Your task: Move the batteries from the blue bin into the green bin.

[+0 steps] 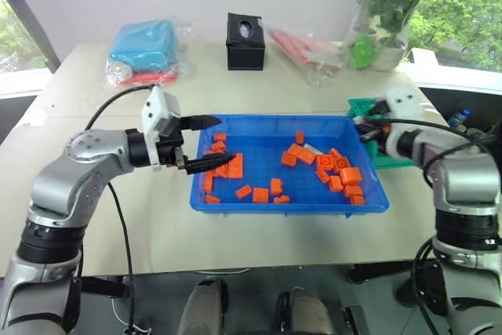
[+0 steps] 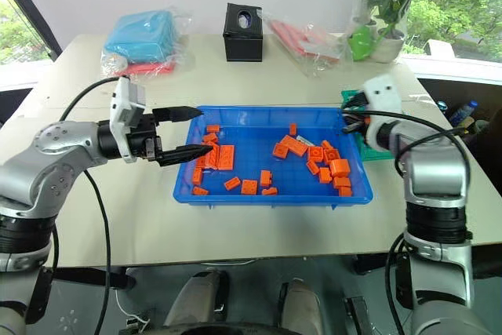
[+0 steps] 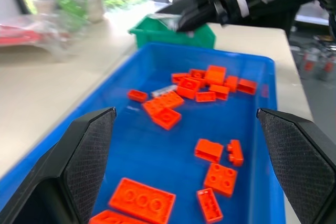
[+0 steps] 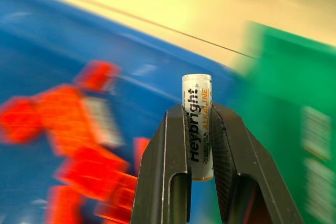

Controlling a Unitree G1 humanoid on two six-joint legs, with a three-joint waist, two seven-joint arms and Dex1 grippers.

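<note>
Robot lab, bare worktable (image 1: 102,217), sorting bins, big windows (image 1: 463,5)

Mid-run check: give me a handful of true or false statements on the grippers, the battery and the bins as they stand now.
1. The right gripper is shut on a battery. True.
2. The left gripper holds an orange block. False: its jaws stand open and hold nothing, at the blue bin's left end.
3. The green bin sits beyond the blue bin's right end. True.
4. The blue bin holds only batteries. False: orange blocks lie scattered in it, with one more battery among them.
</note>
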